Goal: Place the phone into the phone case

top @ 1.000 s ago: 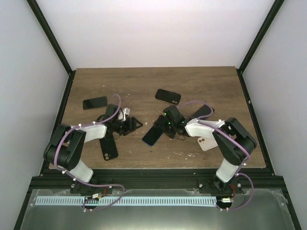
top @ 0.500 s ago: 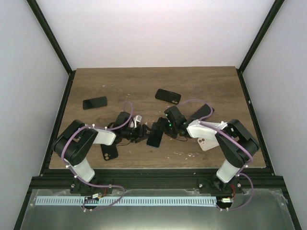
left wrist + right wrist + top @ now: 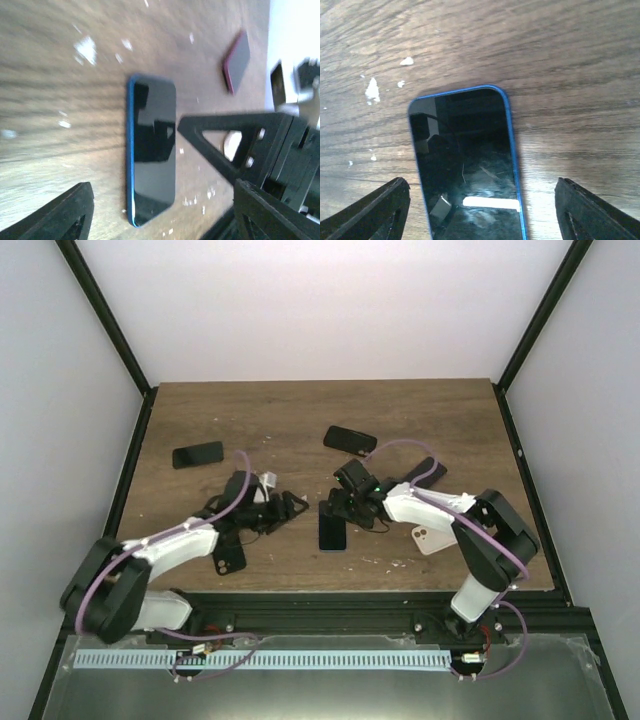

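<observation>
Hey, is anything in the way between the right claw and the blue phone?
Nothing visible. The blue phone lies flat, screen up, on the wooden table, and the open right claw has a finger on each side of it, with no object between.

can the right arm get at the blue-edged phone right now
Probably yes: the phone lies flat on the table, framed by the open right tool, with nothing over it.

Blue-rimmed black-screen phone (image 3: 332, 531): was skewed diagonal, now squared up, flat on wooden worktop (image 3: 300, 420). Left pincer (image 3: 293, 506) advanced toward it, arm stretched higher.
</observation>
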You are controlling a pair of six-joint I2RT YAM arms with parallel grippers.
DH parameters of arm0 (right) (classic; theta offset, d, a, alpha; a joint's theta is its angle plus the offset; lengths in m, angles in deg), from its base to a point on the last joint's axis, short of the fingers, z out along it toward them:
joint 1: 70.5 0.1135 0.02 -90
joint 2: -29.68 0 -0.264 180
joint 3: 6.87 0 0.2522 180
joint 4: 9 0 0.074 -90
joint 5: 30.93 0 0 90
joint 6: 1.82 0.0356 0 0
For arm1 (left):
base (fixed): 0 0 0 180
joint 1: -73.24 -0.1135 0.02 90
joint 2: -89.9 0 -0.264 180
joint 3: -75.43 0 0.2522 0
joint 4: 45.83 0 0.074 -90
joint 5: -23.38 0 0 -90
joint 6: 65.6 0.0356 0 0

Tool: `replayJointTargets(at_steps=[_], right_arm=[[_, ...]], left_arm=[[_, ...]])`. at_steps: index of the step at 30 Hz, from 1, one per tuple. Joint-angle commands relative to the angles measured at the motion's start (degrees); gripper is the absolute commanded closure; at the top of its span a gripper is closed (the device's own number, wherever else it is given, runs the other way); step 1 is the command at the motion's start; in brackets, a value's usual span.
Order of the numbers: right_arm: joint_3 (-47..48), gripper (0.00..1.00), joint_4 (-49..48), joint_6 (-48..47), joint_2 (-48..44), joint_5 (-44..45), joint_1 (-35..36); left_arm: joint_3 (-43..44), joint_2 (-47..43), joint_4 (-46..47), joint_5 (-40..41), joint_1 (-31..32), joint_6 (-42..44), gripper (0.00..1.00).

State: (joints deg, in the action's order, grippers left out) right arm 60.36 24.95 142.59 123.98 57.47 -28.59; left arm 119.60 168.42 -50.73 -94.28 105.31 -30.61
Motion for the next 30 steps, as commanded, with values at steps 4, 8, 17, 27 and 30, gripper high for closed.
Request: replayJointTargets(at_steps=[4, 8, 17, 27, 30], right_arm=[[8.99, 0.12, 9.92, -3.35, 4.13, 5.46, 3.62], [12.69, 0.06, 12.49, -3.94, 6.8, 6.03, 5.43], [18.54, 0.06, 19.98, -4.24, 13.07, 10.6, 7.65], [19.25, 0.07, 20.46, -4.84, 15.34, 10.96, 8.0], [19.47, 0.07, 20.39, -4.85, 15.51, 10.63, 8.21]], left_arm=[[3.7, -17.27, -33.46, 23.29, -8.56, 8.74, 0.1], [5.52, -22.52, -43.23, 34.37, -11.64, 10.08, 0.08], [2.05, -21.83, -46.19, 34.39, -17.5, 9.39, 0.15], [-0.98, -18.31, -42.57, 31.84, -17.66, 9.29, 0.23], [-1.94, -17.98, -42.08, 31.66, -17.6, 9.12, 0.25]])
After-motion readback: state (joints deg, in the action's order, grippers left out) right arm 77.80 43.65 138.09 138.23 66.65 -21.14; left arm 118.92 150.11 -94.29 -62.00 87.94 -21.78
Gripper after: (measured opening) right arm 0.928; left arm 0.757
